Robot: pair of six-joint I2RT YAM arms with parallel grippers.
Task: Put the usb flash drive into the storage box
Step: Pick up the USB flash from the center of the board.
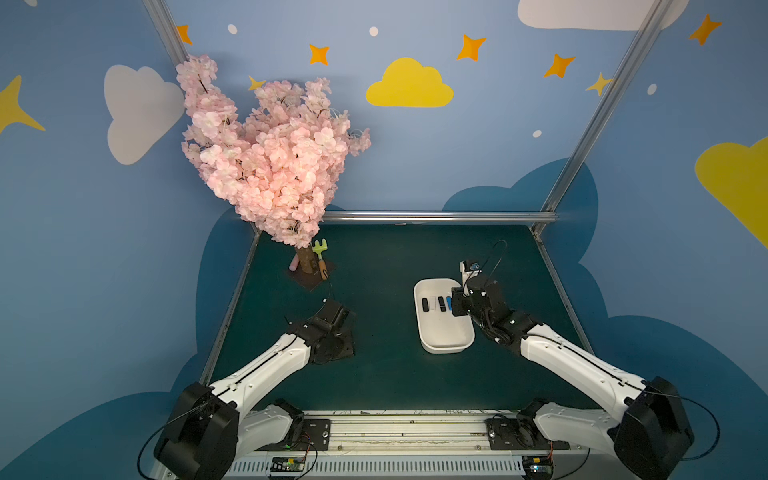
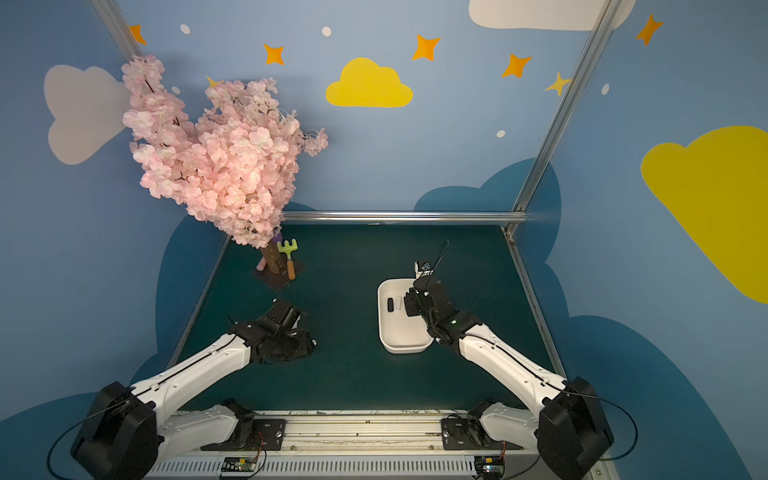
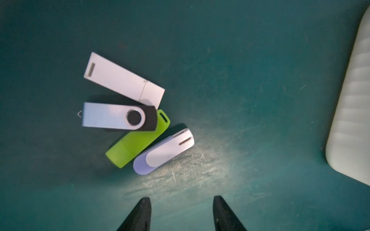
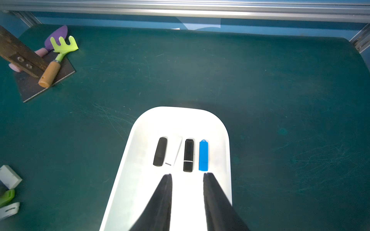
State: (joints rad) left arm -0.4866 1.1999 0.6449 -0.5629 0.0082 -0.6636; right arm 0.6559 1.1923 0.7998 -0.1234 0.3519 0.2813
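Left hand [image 3: 182, 200] is hanging over the pile of drives on the worktop [image 3: 260, 100], jaws apart with nothing between them. Right hand [image 4: 188, 176] is parked over the storage box [image 4: 180, 120], also spread and empty. Four drives already lie in the box side by side: a rounded black one [image 4: 160, 152], a white one [image 4: 175, 150], a black one with a silver band [image 4: 188, 156] and a blue one [image 4: 203, 156].

Four drives aren't in yet and sit bunched together outside the box: a white stick [image 3: 124, 81], a silver swivel drive [image 3: 112, 116], a green one [image 3: 136, 146] and a lilac-and-white one [image 3: 164, 152].

What worries me is how packed that bunch is. The swivel drive looks like it lies partly over both the white stick and the green one, and the green and lilac ones are pressed side to side. The lilac one is nearest the fingers, so I'd guess it's next, but a finger has to get down between it and the green one, and that could shove the green drive or pinch both. They also lie slanted across the jaws, so without some wrist turn the grip could land on the corners and the drive could twist out. And with the right hand sitting over the box, the two arms could get in each other's way at the drop
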